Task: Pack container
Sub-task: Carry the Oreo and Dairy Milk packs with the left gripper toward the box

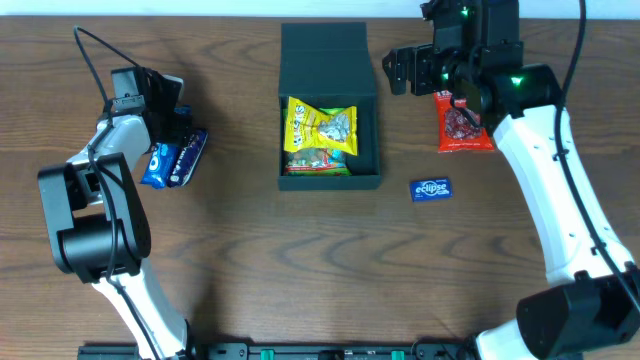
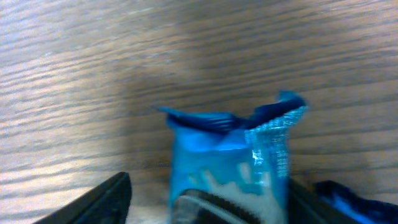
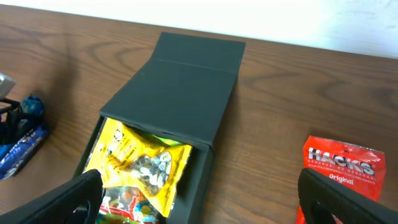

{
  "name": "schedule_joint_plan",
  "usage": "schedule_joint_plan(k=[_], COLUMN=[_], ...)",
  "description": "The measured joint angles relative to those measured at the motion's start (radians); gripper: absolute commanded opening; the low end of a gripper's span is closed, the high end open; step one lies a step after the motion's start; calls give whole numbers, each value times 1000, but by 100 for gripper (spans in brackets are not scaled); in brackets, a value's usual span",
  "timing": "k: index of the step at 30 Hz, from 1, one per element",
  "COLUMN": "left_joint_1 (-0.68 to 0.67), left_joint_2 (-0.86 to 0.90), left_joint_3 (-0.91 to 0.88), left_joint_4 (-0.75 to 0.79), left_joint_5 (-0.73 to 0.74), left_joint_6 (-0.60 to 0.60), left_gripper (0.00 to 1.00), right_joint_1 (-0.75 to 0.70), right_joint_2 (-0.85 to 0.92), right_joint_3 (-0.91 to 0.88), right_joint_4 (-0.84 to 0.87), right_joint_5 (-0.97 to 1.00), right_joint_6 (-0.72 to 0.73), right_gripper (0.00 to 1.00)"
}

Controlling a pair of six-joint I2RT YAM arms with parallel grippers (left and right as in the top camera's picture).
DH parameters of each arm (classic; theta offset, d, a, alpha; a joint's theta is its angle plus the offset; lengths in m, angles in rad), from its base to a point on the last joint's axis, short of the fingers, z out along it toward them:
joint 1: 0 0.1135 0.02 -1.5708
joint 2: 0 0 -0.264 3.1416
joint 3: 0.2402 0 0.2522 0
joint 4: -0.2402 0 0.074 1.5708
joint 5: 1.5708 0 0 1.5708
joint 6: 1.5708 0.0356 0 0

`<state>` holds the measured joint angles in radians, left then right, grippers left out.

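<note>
Teal-green container [image 1: 326, 58] is sitting mid-table, its lid lying open on the far side. Your left hand [image 1: 180, 130] is straddling the blue packet [image 1: 173, 162], not yet clamping it. Your right hand [image 1: 400, 72] is hanging open and empty.

The brown wooden surface [image 1: 300, 260] is streaked with darker grain. On it, the dark teal-green matte square container [image 1: 328, 50] is plain all over. The bright yellow crinkled plastic packet [image 1: 320, 128] has dark lettering and a grey-speckled picture, with red, green and orange showing at its lower edge. The red foil packet [image 1: 463, 125] has white lettering, and the small deep-blue flat pack [image 1: 431, 188] has white script. The fingers of my left end effector [image 2: 208, 196] are black. Between them, the blue crimped plastic wrapper [image 2: 230, 168] has white splashes.
</note>
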<state>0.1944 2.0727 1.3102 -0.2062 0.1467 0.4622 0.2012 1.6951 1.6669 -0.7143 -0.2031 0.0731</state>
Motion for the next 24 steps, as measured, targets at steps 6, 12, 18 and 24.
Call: schedule_joint_plan(k=[6, 12, 18, 24], left_joint_1=[0, 0, -1, -31], left_joint_2=[0, -10, -151, -344], left_joint_3=[0, 2, 2, 5], left_joint_4=[-8, -27, -31, -61], left_joint_5=[11, 12, 12, 17], left_joint_6=[-42, -98, -178, -335], left_gripper=[32, 25, 14, 13], right_joint_1=[-3, -57, -164, -258], right_joint_2=[0, 0, 0, 0], right_joint_3=[0, 0, 0, 0], right_joint_4=[0, -3, -3, -5], right_joint_5=[10, 23, 31, 40], right_joint_6=[1, 7, 72, 101], right_gripper=[99, 99, 99, 99])
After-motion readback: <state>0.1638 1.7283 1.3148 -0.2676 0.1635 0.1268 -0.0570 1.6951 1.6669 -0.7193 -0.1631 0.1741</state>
